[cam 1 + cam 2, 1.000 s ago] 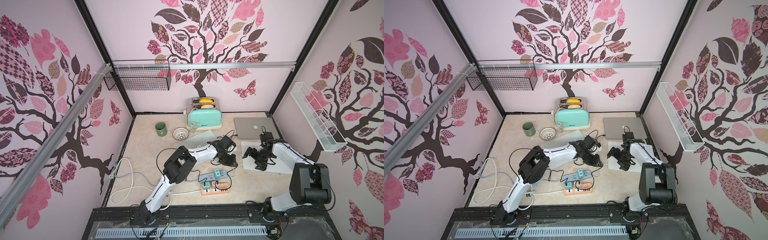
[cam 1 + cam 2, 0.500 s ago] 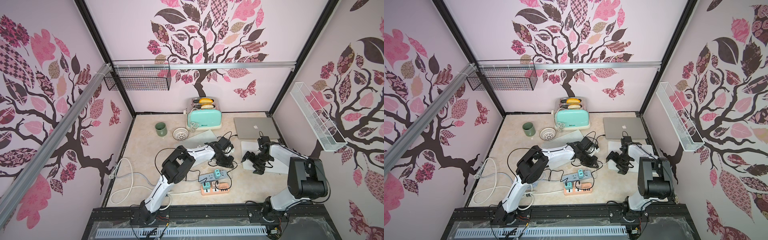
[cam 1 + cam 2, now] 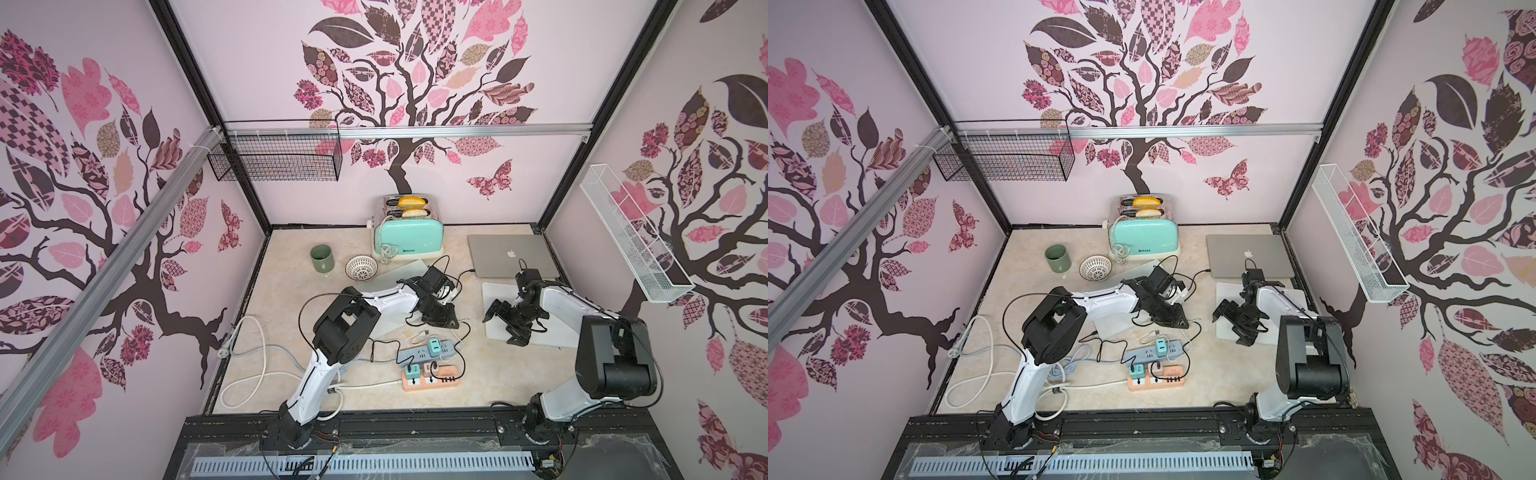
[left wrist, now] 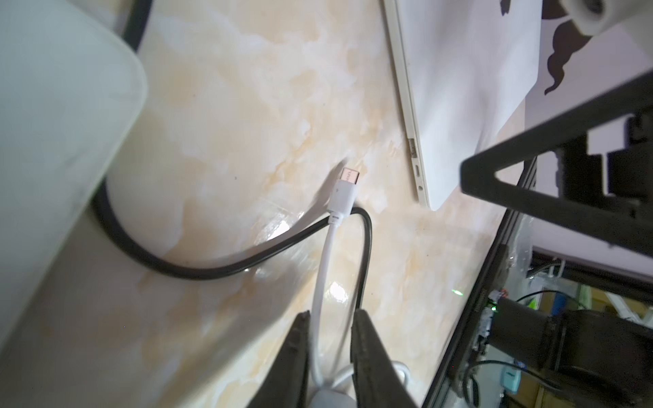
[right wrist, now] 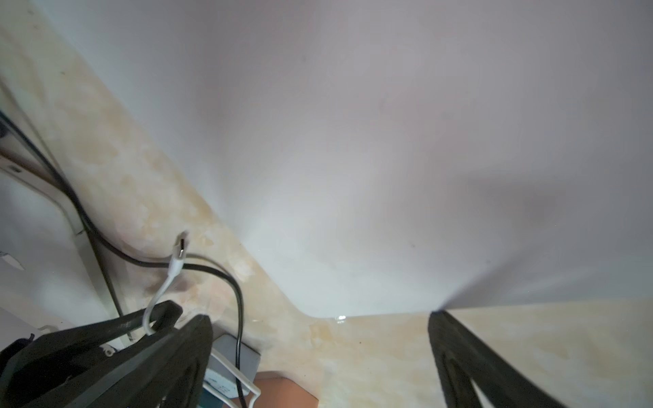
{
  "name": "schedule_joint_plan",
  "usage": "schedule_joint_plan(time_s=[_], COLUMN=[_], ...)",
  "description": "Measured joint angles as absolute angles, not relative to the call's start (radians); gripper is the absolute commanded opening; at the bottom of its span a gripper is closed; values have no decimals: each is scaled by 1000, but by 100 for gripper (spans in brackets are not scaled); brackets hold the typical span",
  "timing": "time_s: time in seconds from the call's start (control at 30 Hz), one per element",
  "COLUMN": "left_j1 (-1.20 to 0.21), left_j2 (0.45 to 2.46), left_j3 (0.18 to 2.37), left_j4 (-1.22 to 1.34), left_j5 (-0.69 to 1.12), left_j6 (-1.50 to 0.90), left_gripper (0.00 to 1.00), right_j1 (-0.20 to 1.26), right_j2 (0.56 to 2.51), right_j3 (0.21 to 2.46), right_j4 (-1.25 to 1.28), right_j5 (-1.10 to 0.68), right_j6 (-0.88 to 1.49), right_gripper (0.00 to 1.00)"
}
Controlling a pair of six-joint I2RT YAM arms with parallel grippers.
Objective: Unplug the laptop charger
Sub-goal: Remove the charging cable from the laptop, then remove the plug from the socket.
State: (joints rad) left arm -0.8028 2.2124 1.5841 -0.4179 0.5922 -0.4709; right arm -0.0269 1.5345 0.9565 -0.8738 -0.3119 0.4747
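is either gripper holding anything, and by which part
Nothing looks gripped: the white charger cable runs between the parted jaws of the left gripper, behind its free plug. The right gripper is open, empty.

Standing here, I see the white cable [image 4: 323, 268] leave the left wrist view between the 2 fingers of the left gripper [image 4: 330, 318], its far end unseen. The laptop [image 4: 459, 88] is cropped there. In both top views, right of centre, its ports are too small to make out.

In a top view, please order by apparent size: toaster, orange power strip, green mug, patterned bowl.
1. toaster
2. orange power strip
3. green mug and patterned bowl: look about equal, not ranked
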Motion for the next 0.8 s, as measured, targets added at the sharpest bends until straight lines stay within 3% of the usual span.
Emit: schedule_joint_plan(time_s=[0.07,0.17,0.3,0.43,0.63,0.8], left_j1=[-802,-793,-739,-648,-641,-663], left_j2=[2192,2106,1880,1657,1554,1554], left_j3=[1584,1557,1436,1233,970,879], left_j4=[-431,-433,-410,-381,-403,-412], left_j5=[591,587,590,565,547,538], left_j6=[-469,-461,-472,-468,-471,-483], left_gripper=[32,47,48,63,58,57], right_j1=[4,106,272,340,458,591], right_j2=[1503,1453,1398,1382,1411,1496], right_j3=[1006,1084,1134,1137,1159,1185], right_j4=[-893,-920,-953,-999,-1035,-1008], right_j5=[-294,-258,-234,-239,-258,-297], right_j6=[453,411,359,326,300,295], right_gripper=[97,98,97,97,97,95])
